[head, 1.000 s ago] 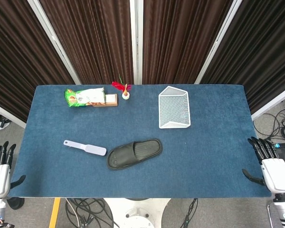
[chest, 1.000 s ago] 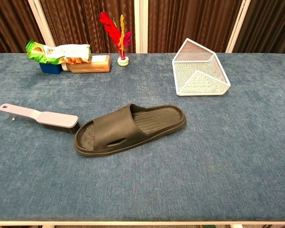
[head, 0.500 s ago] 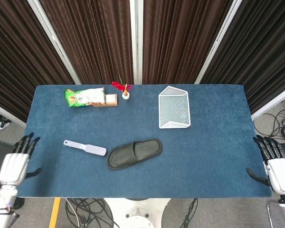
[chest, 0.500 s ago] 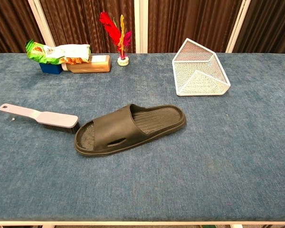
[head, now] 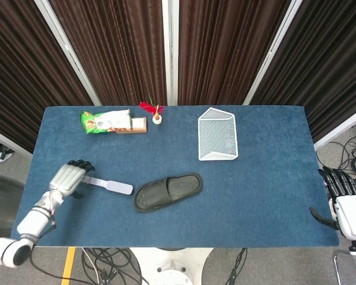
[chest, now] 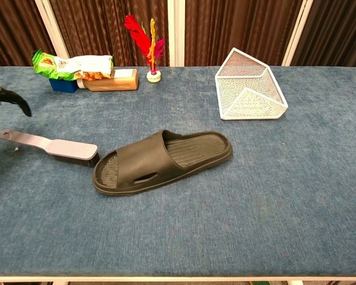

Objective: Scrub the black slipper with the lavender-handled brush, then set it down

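1. The left hand [head: 67, 178] hovers at the handle end of the lavender-handled brush [head: 106, 184] near the desk's left edge; its fingers [head: 81, 164] are spread and hold nothing.
2. The brush lies flat on the blue desk [head: 267, 178], bristles down, its head just beside the toe of the black slipper [head: 168, 192].
3. The slipper rests sole-down toward the front edge, around the desk's middle, untouched.
4. The right hand [head: 343, 205] hangs off the desk's right front corner, fingers apart and empty, well away from everything.
5. Progress: nothing gripped and no scrubbing; the task looks to be at its opening reach.
6. Left to do, by my reading: close on the handle, lift the brush, steady or pick up the slipper, scrub, then set it down.
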`<state>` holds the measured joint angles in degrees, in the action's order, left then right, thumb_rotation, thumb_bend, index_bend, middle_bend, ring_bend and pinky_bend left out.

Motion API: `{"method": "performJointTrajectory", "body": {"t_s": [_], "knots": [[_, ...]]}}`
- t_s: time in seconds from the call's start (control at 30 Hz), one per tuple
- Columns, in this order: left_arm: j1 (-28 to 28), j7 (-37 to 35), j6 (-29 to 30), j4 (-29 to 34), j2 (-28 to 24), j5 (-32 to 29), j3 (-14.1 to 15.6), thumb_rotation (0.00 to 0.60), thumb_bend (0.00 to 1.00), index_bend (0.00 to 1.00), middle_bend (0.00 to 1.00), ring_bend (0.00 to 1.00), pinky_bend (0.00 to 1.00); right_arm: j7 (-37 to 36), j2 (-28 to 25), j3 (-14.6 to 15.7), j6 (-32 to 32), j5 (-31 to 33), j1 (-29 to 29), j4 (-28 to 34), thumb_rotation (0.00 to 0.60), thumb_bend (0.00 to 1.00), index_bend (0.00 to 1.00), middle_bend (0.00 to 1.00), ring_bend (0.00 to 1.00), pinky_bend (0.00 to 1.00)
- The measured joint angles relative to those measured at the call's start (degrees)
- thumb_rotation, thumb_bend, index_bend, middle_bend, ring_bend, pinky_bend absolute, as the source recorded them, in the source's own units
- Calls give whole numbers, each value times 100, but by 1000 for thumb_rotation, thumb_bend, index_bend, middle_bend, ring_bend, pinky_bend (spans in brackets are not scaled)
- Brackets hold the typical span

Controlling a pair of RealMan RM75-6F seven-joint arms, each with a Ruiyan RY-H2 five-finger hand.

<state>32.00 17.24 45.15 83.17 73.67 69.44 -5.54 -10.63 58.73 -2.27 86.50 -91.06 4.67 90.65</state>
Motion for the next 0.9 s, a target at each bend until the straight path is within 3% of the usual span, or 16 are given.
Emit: {"method": "performJointTrajectory", "body": {"t_s": [0.2, 0.37, 0.9], "knots": [[369, 461, -395, -338, 324, -651, -2, 600, 127, 366, 387, 258, 318, -80, 21, -2, -94, 74, 21, -88, 600, 136, 0, 44, 0, 0], [513, 743, -448, -454, 483, -992, 96, 600, 128, 441, 459, 340, 375, -141, 47, -4, -164, 112, 51, -158, 600, 136, 0, 44, 0, 0], [817, 1155, -392, -438, 653, -1567, 352, 600, 128, 547, 561, 434, 460, -202, 67, 7, -200, 212, 22, -213, 600, 136, 0, 44, 0, 0]]}}
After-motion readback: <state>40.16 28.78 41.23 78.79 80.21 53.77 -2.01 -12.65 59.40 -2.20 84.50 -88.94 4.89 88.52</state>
